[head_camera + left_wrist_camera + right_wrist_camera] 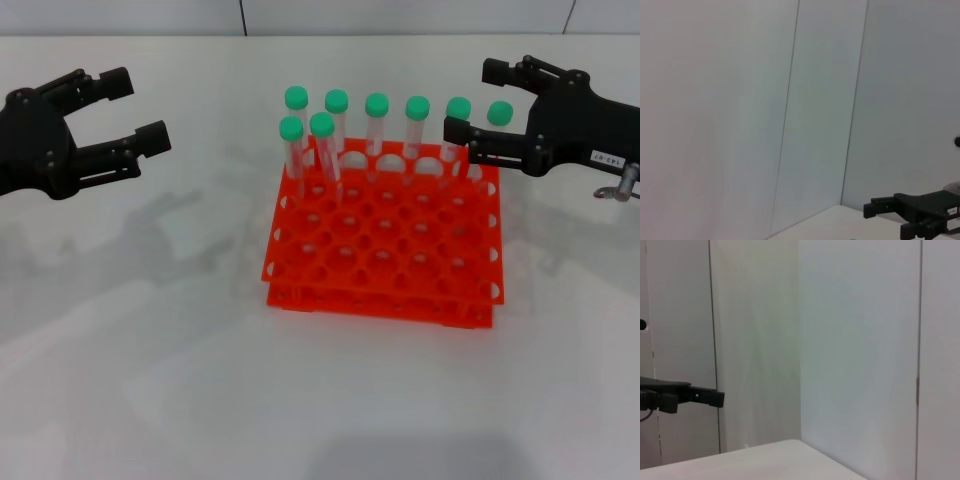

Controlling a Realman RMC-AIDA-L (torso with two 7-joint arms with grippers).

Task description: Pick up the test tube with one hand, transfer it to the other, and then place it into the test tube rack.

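The orange-red test tube rack [385, 250] stands on the white table in the head view. Several green-capped clear test tubes stand upright in its back rows. The rightmost tube's cap [500, 112] shows between the open fingers of my right gripper [478, 100], which carries a white label; the tube's body is hidden behind the lower finger, and I cannot tell if they touch. My left gripper [138, 108], unlabelled, is open and empty to the left of the rack, well apart from it.
The white table [150, 350] spreads in front of and beside the rack. A pale panelled wall stands behind. The left wrist view shows the right gripper [912, 212] far off; the right wrist view shows a finger of the left gripper [690, 395].
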